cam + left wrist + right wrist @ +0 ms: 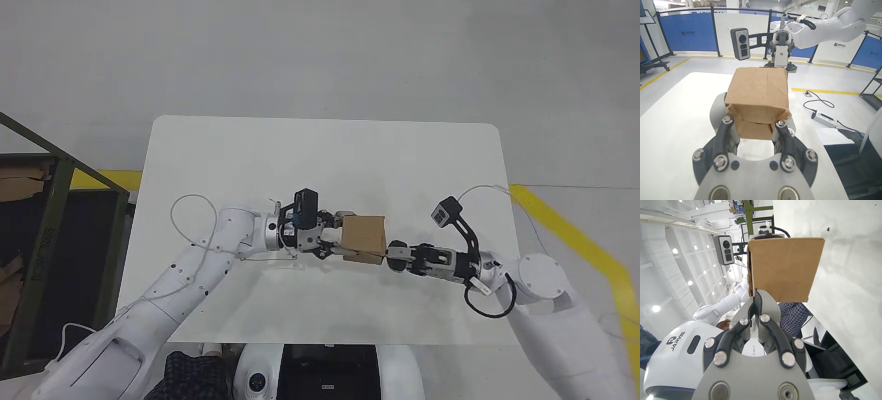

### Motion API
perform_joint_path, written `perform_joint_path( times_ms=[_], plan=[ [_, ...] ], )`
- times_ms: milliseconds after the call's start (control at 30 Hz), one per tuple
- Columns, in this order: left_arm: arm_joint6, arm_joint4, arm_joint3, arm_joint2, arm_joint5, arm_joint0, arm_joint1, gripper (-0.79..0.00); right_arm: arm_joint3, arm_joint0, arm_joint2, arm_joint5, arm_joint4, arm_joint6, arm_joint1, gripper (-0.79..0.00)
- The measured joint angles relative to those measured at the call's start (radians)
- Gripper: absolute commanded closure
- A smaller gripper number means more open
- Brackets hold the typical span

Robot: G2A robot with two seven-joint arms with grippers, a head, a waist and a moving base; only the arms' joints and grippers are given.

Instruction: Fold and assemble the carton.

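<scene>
Carton [364, 236] is clamped over the table's [250, 160] middle by left pincer [753, 122] and right pincer [755, 293], presumably steadied for flap folding.

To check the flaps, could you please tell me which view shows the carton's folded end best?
The left wrist view: the carton has its folded end toward it, within the left gripper. The right wrist view shows a plain side panel, the top view its upper face.
</scene>
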Motion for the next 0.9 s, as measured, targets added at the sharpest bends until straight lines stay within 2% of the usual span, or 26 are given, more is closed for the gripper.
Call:
perform_joint_path(
  times_ms=[500,900],
  plan=[
    [-0.012,-0.004,0.004,-0.004,-0.002,0.000,-0.002,-0.351,0.013,0.012,-0.004,-0.006,-0.002,-0.006,-0.001,-0.018],
    [-0.047,0.044,0.073,0.009,0.040,-0.005,-0.006,-0.354,0.016,-0.026,0.034,-0.018,0.009,-0.003,0.005,-0.003]
  ],
)
